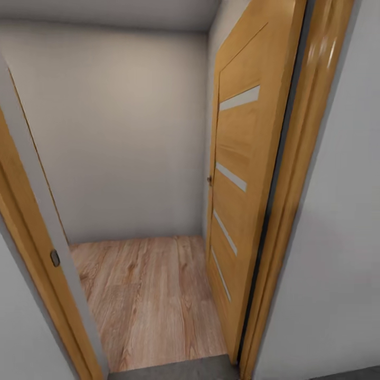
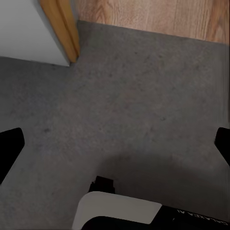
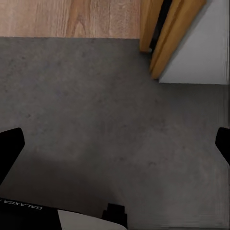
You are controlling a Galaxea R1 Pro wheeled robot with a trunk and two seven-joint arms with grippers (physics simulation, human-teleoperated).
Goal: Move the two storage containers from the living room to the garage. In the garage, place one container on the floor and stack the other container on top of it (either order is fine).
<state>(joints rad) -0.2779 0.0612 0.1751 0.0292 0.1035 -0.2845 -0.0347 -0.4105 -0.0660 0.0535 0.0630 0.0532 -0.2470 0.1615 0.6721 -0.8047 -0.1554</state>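
An open doorway (image 1: 142, 158) stands ahead, with a wooden door (image 1: 243, 174) swung in on its right side, a wood frame (image 1: 31, 253) on its left, and beyond it a strip of light wood floor (image 1: 148, 295) ending at a plain white wall (image 1: 116, 126). On the near side of the doorway lies the dark grey concrete floor (image 2: 124, 105), bare up to the frame's foot (image 2: 64, 28). The left fingers (image 2: 9, 148) and the right fingers (image 3: 9, 148) are spread wide with nothing between them, but their tips are cut off at the picture edges, and the storage containers are nowhere to be seen here.

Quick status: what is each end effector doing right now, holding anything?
Left end effector: open, holding nothing, above the grey floor.
Right end effector: open, holding nothing, above the same grey floor.
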